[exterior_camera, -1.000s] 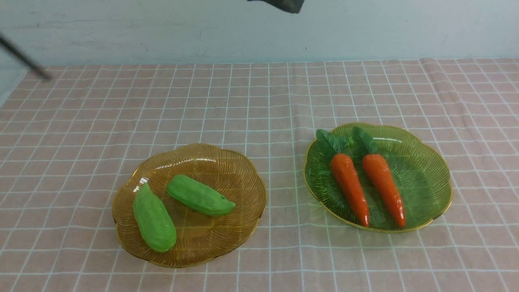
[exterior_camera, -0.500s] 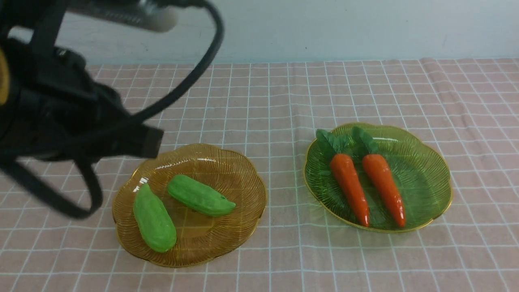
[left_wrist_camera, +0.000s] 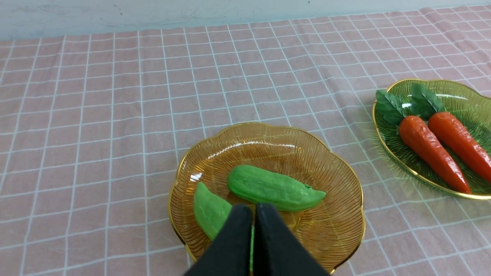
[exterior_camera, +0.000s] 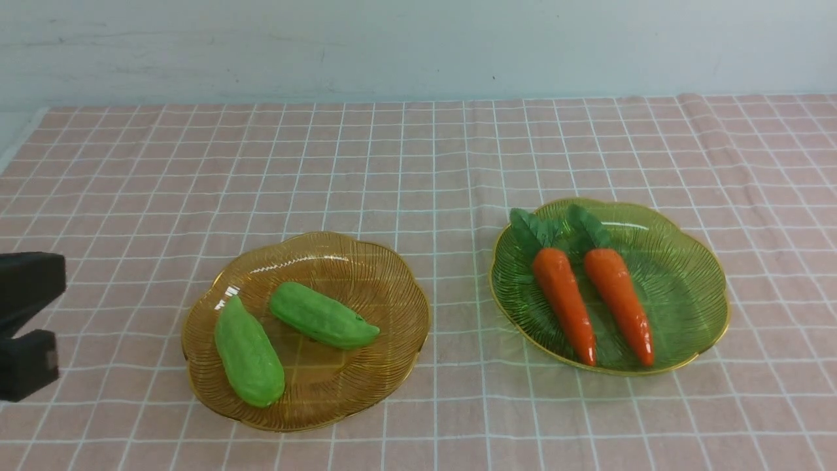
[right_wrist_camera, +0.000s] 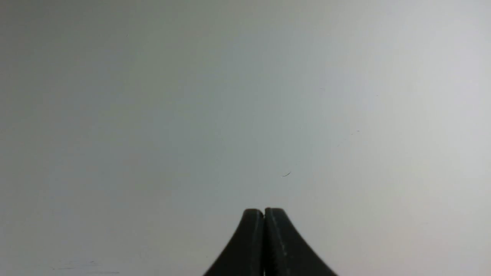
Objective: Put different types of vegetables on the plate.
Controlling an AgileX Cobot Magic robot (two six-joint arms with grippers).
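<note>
Gourds (left_wrist_camera: pixel 274 188) lie just ahead of the closed left gripper (left_wrist_camera: pixel 253 209).

Matte black fingers (left_wrist_camera: pixel 236 241), flared bases, rounded tips; boxy black left arm (exterior_camera: pixel 26 281).

No readable text, label, brand, number or sign in any view; nothing printed shows on any surface.
</note>
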